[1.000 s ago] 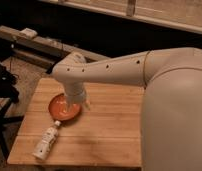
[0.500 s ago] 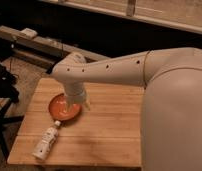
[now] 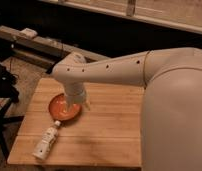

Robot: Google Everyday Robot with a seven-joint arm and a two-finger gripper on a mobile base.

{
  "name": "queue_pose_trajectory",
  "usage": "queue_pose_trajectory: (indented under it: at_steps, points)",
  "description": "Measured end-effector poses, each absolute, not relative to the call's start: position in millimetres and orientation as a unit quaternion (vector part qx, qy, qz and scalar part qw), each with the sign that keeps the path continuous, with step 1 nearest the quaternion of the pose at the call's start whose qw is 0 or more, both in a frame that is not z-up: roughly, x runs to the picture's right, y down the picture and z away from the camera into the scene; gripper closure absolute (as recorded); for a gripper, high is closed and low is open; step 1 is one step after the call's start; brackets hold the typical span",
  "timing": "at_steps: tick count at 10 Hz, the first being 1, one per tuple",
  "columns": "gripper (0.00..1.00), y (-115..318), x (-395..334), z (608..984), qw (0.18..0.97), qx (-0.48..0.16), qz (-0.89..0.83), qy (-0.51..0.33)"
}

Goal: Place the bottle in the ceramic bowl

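The bottle (image 3: 46, 142), whitish with a pale label, lies on its side near the front left of the wooden table (image 3: 111, 132), its neck pointing toward the bowl. The orange-red ceramic bowl (image 3: 58, 107) sits just behind it, on the left part of the table. My gripper (image 3: 72, 106) hangs from the white arm over the bowl's right half and covers part of it. It is open and holds nothing. The bottle lies apart from the gripper, a short way in front of it.
The big white arm (image 3: 164, 100) fills the right side of the view and hides the table's right part. A dark stand (image 3: 4, 95) is at the left of the table. A low shelf with a small box (image 3: 29, 33) runs behind.
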State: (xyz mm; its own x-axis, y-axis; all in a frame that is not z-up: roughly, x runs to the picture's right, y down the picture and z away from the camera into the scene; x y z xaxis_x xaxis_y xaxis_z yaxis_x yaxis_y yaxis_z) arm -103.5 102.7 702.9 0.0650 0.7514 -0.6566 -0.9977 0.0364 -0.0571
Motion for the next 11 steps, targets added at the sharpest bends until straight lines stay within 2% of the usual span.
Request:
queue_pose_trajectory:
  at_steps: [4,11]
  points:
    - [0.35,106,-113,700,0.689,-0.261,0.634,0.234]
    - [0.35,152,-226,662,0.693,-0.293,0.624,0.213]
